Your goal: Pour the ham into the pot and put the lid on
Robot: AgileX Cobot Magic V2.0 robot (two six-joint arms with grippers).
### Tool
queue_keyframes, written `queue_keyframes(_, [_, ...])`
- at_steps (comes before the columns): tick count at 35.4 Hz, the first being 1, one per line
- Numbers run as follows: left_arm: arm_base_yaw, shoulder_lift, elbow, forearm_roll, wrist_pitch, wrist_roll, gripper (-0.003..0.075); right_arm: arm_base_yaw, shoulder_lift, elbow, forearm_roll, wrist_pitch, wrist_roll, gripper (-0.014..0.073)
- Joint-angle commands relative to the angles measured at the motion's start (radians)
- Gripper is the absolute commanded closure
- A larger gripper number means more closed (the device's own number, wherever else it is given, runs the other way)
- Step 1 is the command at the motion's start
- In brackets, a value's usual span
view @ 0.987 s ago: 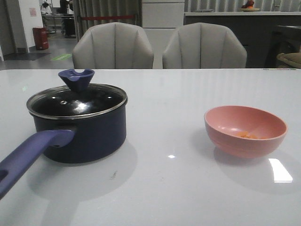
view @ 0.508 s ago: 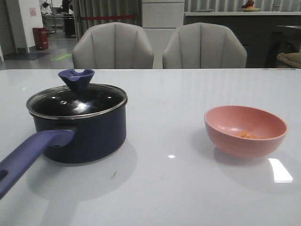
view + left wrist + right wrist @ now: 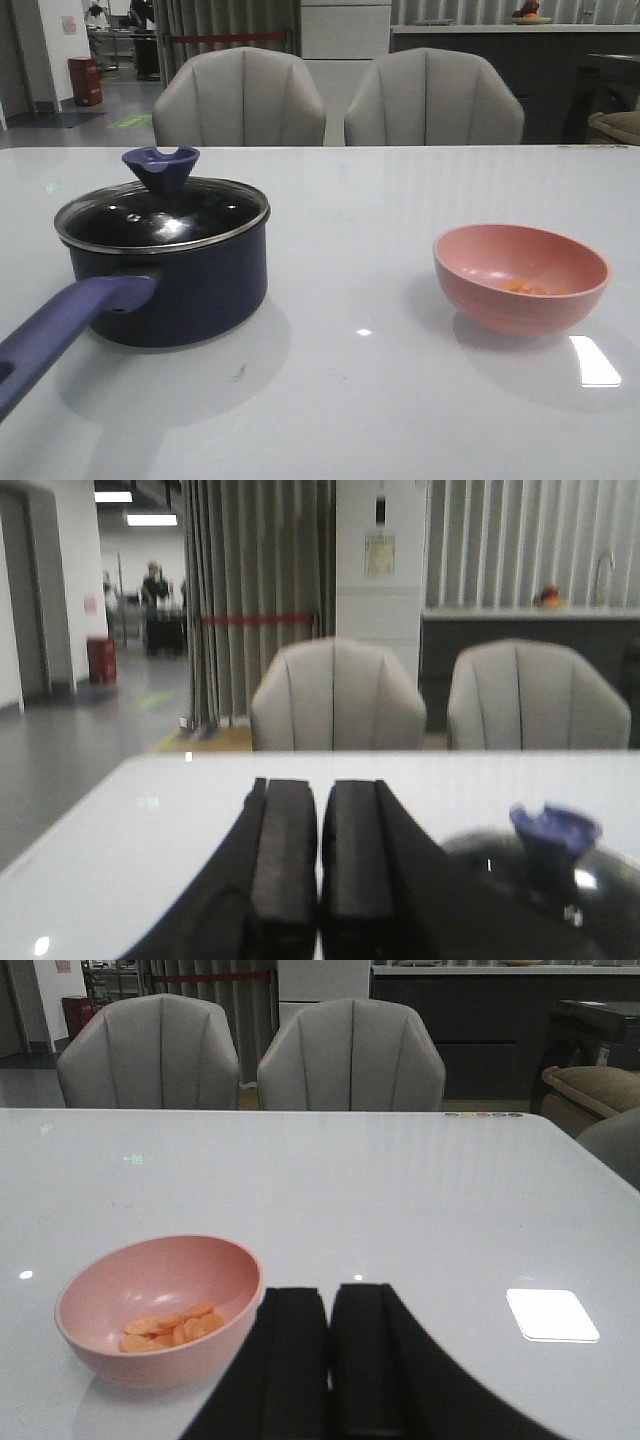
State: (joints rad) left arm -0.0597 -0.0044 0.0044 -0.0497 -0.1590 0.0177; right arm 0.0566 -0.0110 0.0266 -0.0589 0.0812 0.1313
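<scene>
Two grippers wait with nothing in them: the left gripper [image 3: 320, 865] and the right gripper [image 3: 330, 1360] each show their pads pressed together, with only a thin seam between. Neither arm appears in the front view, so I judge the task not yet begun. The lid [image 3: 162, 212] sits on the pot [image 3: 170, 280] at about nine o'clock on the table [image 3: 350, 210], its blue knob [image 3: 161, 167] up, its long handle [image 3: 60, 330] running toward seven o'clock. The ham lies in the pink bowl [image 3: 520, 278] at about three o'clock, well apart from the pot. The next move likely calls for the left gripper to open and lift the lid by its knob before any pouring. The table is glossy white with bright ceiling glare. Two grey chairs [image 3: 240, 100] stand at twelve o'clock, before curtains and a dark counter.
</scene>
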Motion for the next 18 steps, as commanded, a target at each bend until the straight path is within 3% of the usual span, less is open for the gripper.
queue_keyframes(1, [0.001, -0.018, 0.008, -0.044, -0.239, 0.003, 0.0607, -0.008, -0.018, -0.005, -0.012, -0.089, -0.005, 0.0447])
queue_keyframes(5, [0.001, -0.003, -0.069, -0.074, -0.177, 0.003, 0.0607, -0.008, -0.018, -0.005, -0.012, -0.089, -0.005, 0.0447])
queue_keyframes(14, [0.001, 0.198, -0.346, -0.078, 0.243, 0.003, 0.0607, -0.008, -0.018, -0.005, -0.012, -0.089, -0.005, 0.0447])
queue_keyframes(18, [0.001, 0.288, -0.429, -0.08, 0.36, 0.003, 0.0607, -0.008, -0.018, -0.005, -0.012, -0.089, -0.005, 0.0447])
